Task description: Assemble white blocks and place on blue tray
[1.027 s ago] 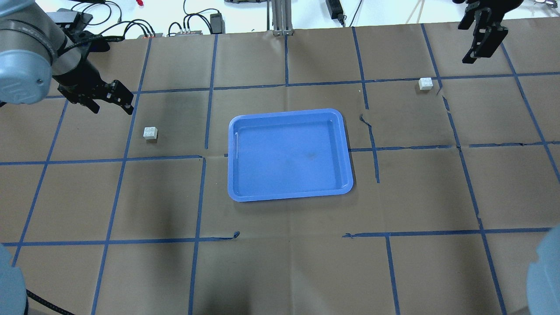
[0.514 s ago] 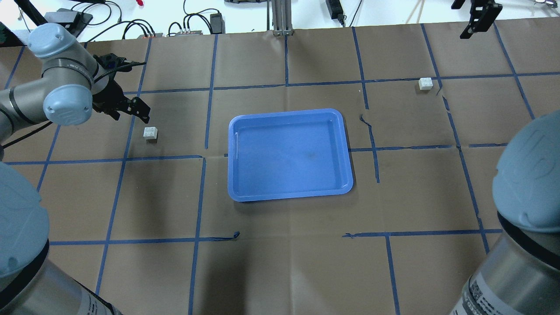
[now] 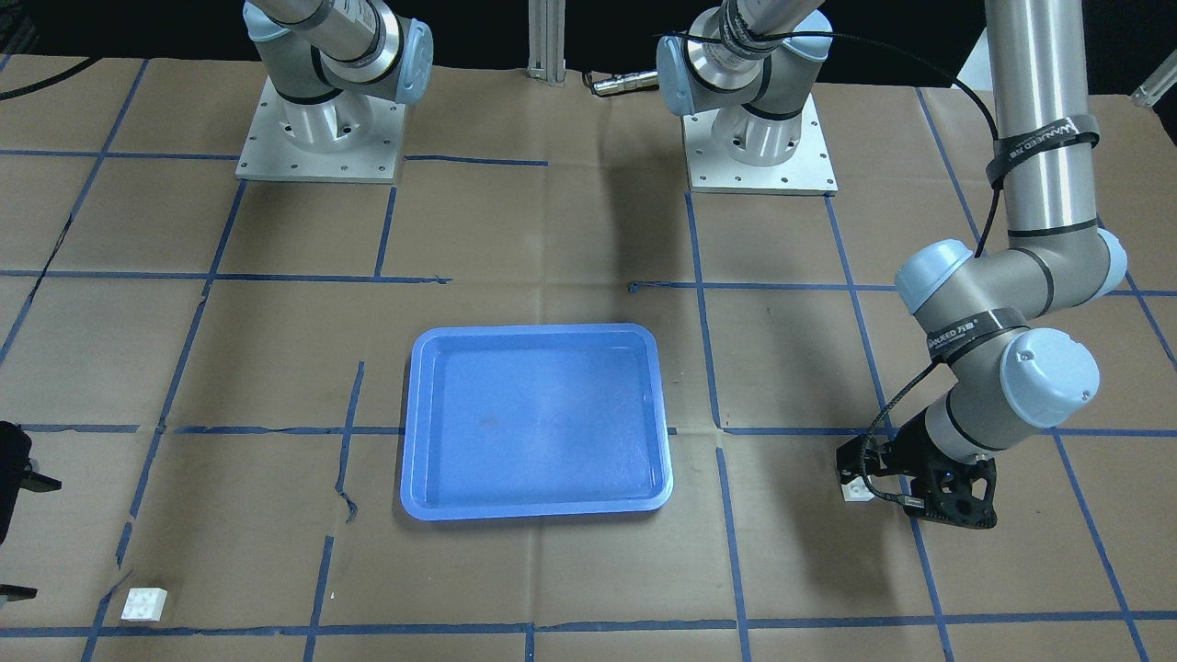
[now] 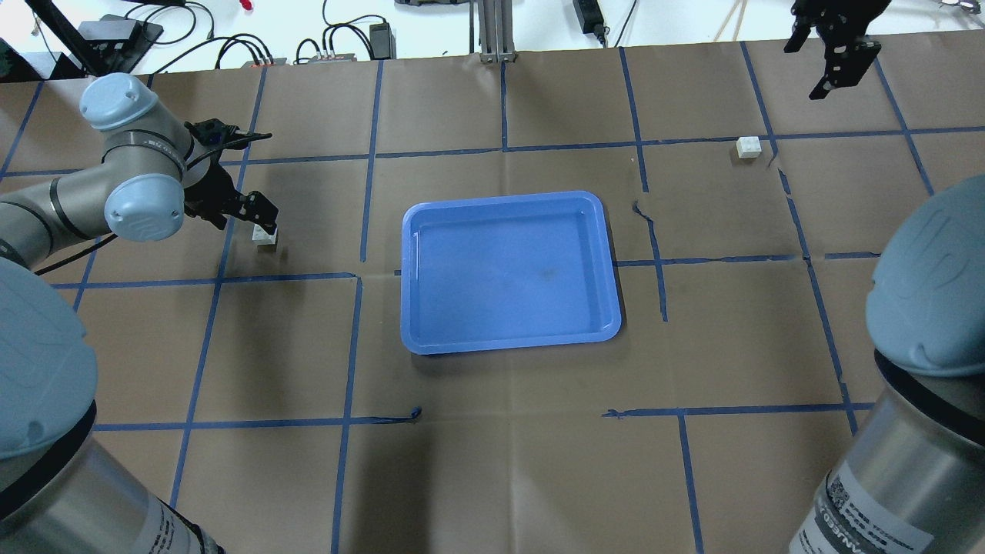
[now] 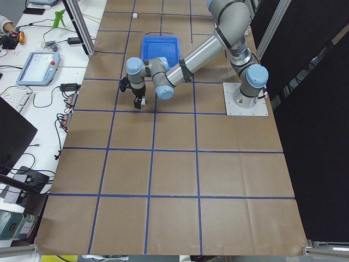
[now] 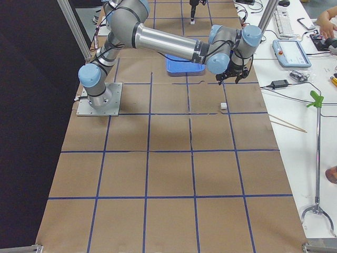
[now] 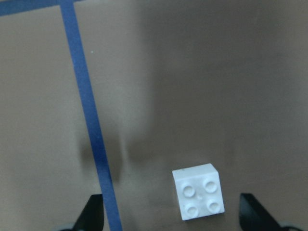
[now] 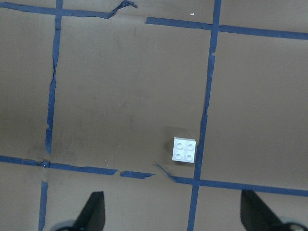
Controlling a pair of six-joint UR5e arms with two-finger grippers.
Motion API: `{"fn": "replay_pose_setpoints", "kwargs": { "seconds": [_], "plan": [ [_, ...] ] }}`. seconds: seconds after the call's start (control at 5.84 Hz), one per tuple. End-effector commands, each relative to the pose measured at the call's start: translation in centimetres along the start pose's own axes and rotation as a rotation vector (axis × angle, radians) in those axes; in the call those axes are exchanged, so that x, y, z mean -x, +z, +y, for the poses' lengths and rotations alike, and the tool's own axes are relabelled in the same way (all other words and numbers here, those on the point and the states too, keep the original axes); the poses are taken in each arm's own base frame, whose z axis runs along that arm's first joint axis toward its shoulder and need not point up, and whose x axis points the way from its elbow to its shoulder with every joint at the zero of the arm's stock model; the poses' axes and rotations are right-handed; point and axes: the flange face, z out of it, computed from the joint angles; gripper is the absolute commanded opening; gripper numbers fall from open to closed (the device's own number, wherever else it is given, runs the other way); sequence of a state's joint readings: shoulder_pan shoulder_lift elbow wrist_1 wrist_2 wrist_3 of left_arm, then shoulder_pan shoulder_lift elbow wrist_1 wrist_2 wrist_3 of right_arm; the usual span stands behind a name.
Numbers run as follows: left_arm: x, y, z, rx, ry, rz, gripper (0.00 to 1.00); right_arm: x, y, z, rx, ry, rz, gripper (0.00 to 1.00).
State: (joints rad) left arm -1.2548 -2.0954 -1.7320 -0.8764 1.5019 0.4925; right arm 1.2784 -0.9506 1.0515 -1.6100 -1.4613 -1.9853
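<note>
One white block (image 4: 264, 237) lies left of the blue tray (image 4: 403, 269). My left gripper (image 4: 252, 218) is open and hangs just above and behind this block. In the left wrist view the block (image 7: 198, 191) sits low between the two spread fingertips (image 7: 94, 212), nearer the right one. The other white block (image 4: 748, 146) lies at the far right of the table. My right gripper (image 4: 829, 69) is open and empty, high above and beyond it. The right wrist view shows that block (image 8: 184, 150) well below, between the spread fingertips (image 8: 94, 208). The tray holds nothing.
The table is brown paper with a blue tape grid, torn in places near the right block (image 4: 783, 181). Cables and power bricks (image 4: 331, 46) lie along the far edge. The arm bases (image 3: 317, 138) stand on the robot's side.
My left gripper has moved right and down, from well away from the left block to just over it. My right gripper shifted a little near the far right edge. Blocks and tray have not moved.
</note>
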Motion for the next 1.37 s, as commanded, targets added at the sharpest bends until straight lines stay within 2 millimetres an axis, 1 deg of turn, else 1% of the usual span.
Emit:
{"fn": "replay_pose_setpoints", "kwargs": {
  "seconds": [0.0, 0.17, 0.34, 0.51, 0.68, 0.86, 1.03, 1.2],
  "plan": [
    [-0.5, 0.6, -0.3, -0.036, 0.001, 0.052, 0.99, -0.2, 4.3, 3.7, -0.18, 0.059, 0.018, 1.0],
    [-0.5, 0.9, -0.2, -0.031, 0.0, 0.053, 0.99, -0.8, 7.7, 6.5, -0.264, 0.102, 0.029, 1.0],
    [-0.6, 1.1, 0.0, -0.024, -0.001, 0.053, 0.86, -1.6, 9.9, 7.8, -0.304, 0.111, 0.071, 1.0],
    [-0.5, 1.0, -0.2, -0.032, -0.003, 0.049, 0.58, -1.8, 12.0, 8.1, -0.342, 0.107, 0.078, 1.0],
    [-0.5, 0.9, -0.3, -0.036, -0.004, 0.047, 0.36, -1.8, 14.2, 9.4, -0.349, 0.081, 0.103, 1.0],
    [-0.3, 0.3, -0.6, -0.048, -0.005, 0.041, 0.13, -1.6, 15.9, 9.5, -0.385, 0.062, 0.105, 1.0],
    [-0.3, -0.1, -0.6, -0.055, 0.001, 0.037, 0.11, -1.7, 17.2, 10.1, -0.387, 0.066, 0.102, 1.0],
    [-1.6, -1.1, -1.1, -0.071, 0.029, 0.029, 0.1, -1.7, 18.7, 10.3, -0.394, 0.056, 0.088, 1.0]
  ]
}}
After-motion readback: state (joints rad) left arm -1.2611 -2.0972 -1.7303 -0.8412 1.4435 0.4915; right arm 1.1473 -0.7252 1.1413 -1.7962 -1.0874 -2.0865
